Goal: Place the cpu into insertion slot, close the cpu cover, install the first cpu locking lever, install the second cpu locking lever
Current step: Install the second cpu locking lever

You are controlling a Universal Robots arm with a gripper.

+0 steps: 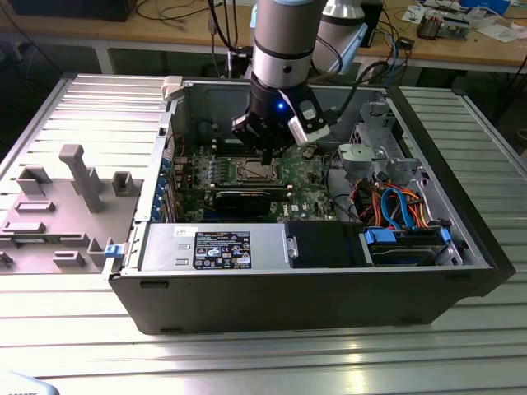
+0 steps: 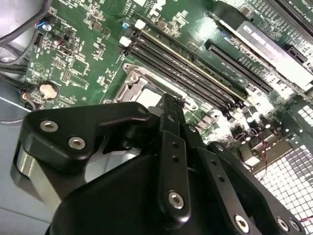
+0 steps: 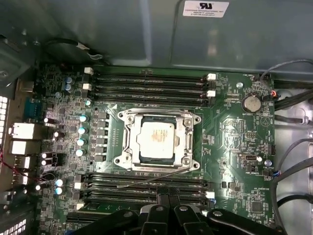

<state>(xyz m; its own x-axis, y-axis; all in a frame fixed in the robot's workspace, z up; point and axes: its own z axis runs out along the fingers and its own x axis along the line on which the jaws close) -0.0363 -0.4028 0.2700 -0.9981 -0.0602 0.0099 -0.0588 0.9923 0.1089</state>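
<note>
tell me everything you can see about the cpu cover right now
The cpu cover is a thin, shiny silver metal frame, roughly square, with a cut-out window in its middle. In the first wrist view it lies flat and closed over the insertion slot on the green board, and the pale metal top of the cpu shows through the window. Bolts sit at its corners. A thin lever runs slanted along one side. The gripper hangs near that side, not touching the cover.

The hand (image 2: 168, 105) hides part of the insertion slot (image 2: 142, 88).
</note>
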